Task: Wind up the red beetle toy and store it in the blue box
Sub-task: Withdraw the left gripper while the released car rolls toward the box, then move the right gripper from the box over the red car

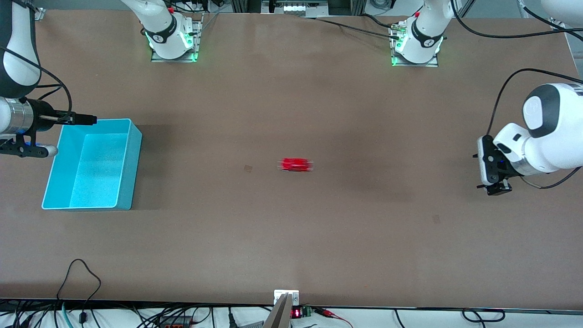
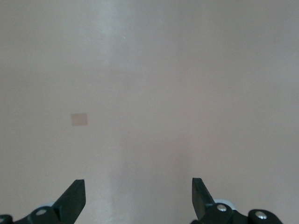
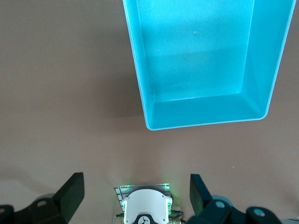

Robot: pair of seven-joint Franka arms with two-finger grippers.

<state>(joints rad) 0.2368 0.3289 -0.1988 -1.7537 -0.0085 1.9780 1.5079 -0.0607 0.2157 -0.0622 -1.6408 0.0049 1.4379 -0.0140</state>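
While the beetle (image 1: 296, 165) sits alone near the middle of the brown worktop (image 1: 291, 228) in the front view, its outline smeared, both arms hang out at the two ends. The box (image 1: 130, 175) lies toward the right arm's end, well apart from the beetle, with nothing seen inside it. The right gripper (image 1: 84, 120) is high in the air, well above the box's rim, at the corner nearest the robots' bases; this view does not show how its jaws stand. The left gripper (image 1: 496, 187) hangs over bare worktop toward the left arm's end, well apart from the beetle, holding nothing. A small pale patch (image 1: 248, 168) marks the worktop near the beetle, on the side toward the box.

In the left wrist view, the left gripper (image 2: 138, 198) has its jaws spread wide with only bare worktop (image 2: 187, 93) between them, and a small pale patch (image 2: 79, 119) shows on the surface.

In the right wrist view, the right gripper (image 3: 137, 196) also has its jaws wide apart and grips nothing. The box (image 3: 205, 112) appears with its interior bare, and the right arm's base (image 3: 145, 207) with its green lights shows between the jaws.
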